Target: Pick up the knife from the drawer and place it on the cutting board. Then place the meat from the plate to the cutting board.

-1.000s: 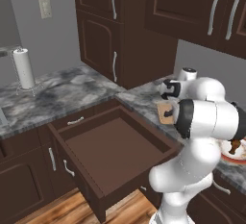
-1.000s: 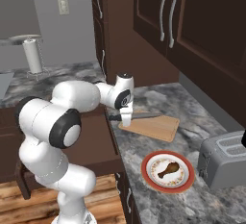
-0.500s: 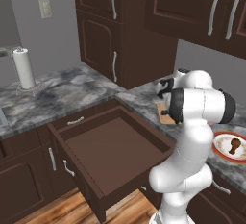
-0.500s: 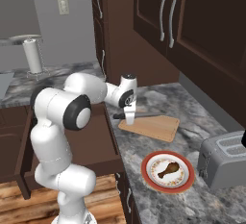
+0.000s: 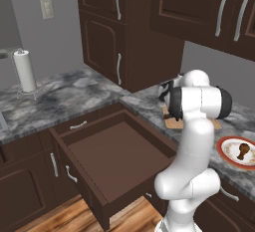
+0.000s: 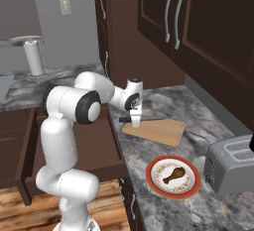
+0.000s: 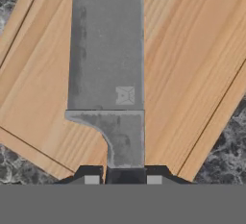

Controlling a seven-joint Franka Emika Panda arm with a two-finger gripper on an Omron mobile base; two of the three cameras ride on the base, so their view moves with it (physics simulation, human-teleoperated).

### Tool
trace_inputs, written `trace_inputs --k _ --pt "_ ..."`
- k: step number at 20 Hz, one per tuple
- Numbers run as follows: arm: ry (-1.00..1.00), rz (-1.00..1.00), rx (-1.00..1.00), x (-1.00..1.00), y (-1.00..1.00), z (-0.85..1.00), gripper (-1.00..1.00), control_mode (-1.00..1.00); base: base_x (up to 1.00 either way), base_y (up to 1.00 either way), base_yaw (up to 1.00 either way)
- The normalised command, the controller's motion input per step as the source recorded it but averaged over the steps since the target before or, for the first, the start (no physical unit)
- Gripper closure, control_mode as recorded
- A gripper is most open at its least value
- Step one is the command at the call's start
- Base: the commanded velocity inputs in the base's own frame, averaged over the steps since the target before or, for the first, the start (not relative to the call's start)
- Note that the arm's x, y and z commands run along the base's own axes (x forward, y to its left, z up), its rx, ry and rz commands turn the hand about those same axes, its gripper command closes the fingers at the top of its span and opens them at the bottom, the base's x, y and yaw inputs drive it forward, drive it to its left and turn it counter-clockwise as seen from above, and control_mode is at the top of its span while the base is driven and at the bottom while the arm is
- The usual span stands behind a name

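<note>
We clamp our gripper (image 7: 123, 176) on the slim black-handled grey knife (image 7: 106, 69), stiff, light, best held by its handle, above the tan wooden cutting board (image 7: 192, 64).

Grey toaster (image 6: 231, 164) and paper-towel roll (image 5: 24, 70) on countertop (image 5: 69, 94)

The knife (image 7: 106, 64) blade is seen as matt, dark-grey metal with a faintly mottled finish. The cutting board (image 7: 192, 50) is shown as light-tan wood with a clear, streaked grain and a smooth face. The bench (image 6: 163, 101) is rendered as grey marbled stone with a slight polish. The drawer (image 5: 114, 159) is made of dark-brown wood, matt inside, and its handle (image 5: 78, 125) looks like bright metal. The plate (image 6: 172, 189) appears glazed and glossy; the meat (image 6: 173, 174) looks brown and dull.
</note>
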Motion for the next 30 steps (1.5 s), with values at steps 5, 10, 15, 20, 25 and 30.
trace_inputs --k 5,10,15,20,25,30 --pt "0.00 0.00 0.00 0.20 0.00 -0.29 1.00 -1.00 0.00 0.00 0.00" --pt "0.00 0.00 0.00 0.21 0.00 -0.28 1.00 -1.00 0.00 0.00 0.00" --pt "0.00 0.00 0.00 0.21 0.00 -0.30 1.00 -1.00 0.00 0.00 0.00" --pt "0.00 0.00 0.00 0.17 0.00 -0.29 -1.00 -1.00 0.00 0.00 0.00" --pt "-0.01 0.00 0.00 0.00 -0.05 -0.04 -1.00 -1.00 0.00 0.00 0.00" --pt "-0.04 0.00 0.00 -0.18 -0.08 0.02 -1.00 -1.00 0.00 0.00 0.00"
